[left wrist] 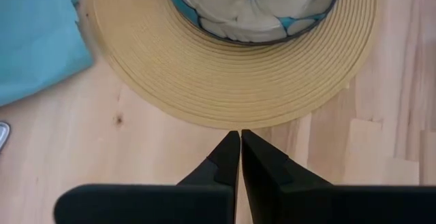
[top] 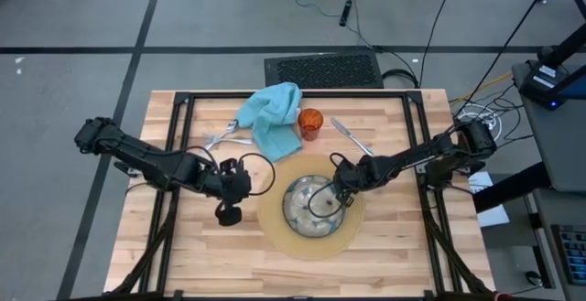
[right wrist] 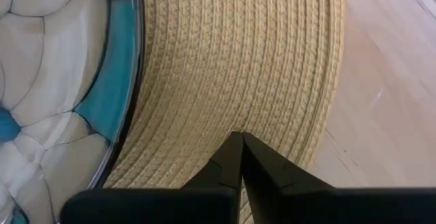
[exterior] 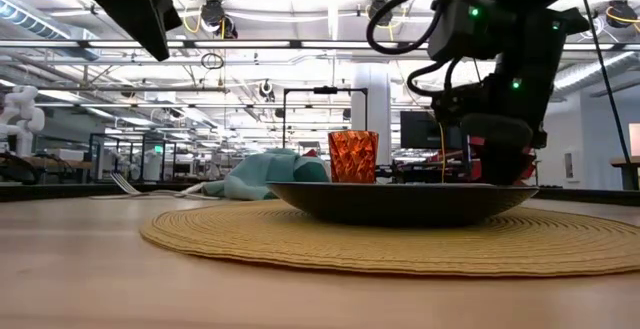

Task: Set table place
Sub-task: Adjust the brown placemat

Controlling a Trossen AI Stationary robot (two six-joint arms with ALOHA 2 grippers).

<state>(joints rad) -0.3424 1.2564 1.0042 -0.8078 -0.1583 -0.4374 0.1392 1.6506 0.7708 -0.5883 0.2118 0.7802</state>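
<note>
Cutlery (top: 220,140) and napkin (top: 273,118) lie at the desk's (top: 403,246) far side beyond the mat (top: 275,223), the fork and napkin seemingly nearer the left gripper (top: 229,211), whose fingers, like the right gripper's (top: 343,194), are pressed together.

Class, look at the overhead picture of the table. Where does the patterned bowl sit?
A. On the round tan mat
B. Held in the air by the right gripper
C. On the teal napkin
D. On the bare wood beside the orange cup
A: the patterned bowl rests in the middle of the round tan mat, whose woven rim shows all around it.
</note>
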